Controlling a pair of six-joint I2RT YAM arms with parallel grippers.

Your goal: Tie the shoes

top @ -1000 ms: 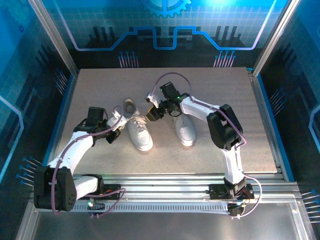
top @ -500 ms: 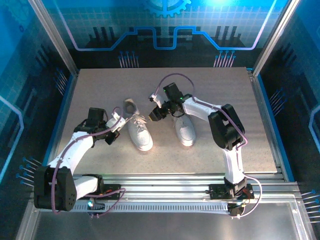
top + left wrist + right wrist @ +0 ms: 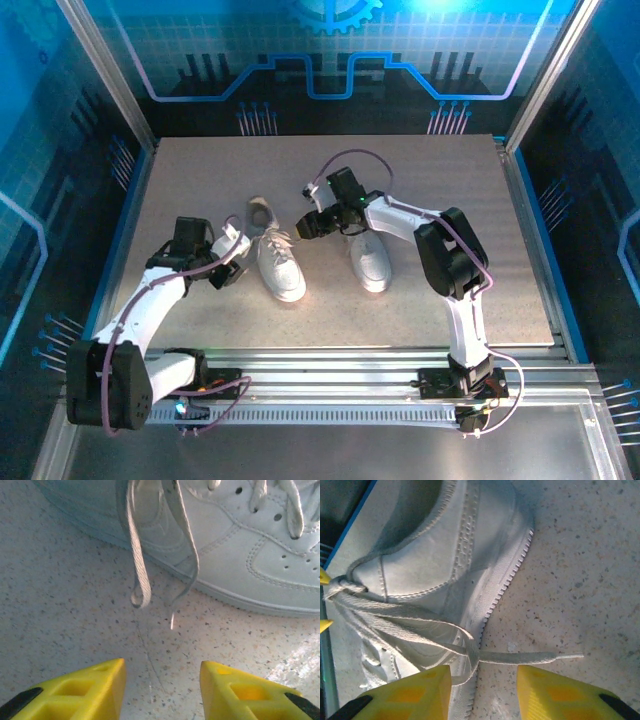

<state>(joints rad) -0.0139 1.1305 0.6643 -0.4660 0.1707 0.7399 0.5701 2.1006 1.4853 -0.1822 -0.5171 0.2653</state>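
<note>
Two white shoes lie on the speckled table, the left shoe and the right shoe, whose heel end the right arm covers. My left gripper stands open just left of the left shoe, with bare table between its yellow fingers. A lace loop hangs down that shoe's side ahead of it. My right gripper is open beside the left shoe's heel end. A lace end lies flat on the table just beyond its fingertips, crossing a second loop.
The metal frame rail runs along the near edge, and blue walls close in the sides and back. Open table stretches behind the shoes. The left gripper's yellow fingertips peek in at the left edge of the right wrist view.
My left gripper has opened and let go of the lace, which now hangs loose beside the left shoe. The right gripper has barely moved.
</note>
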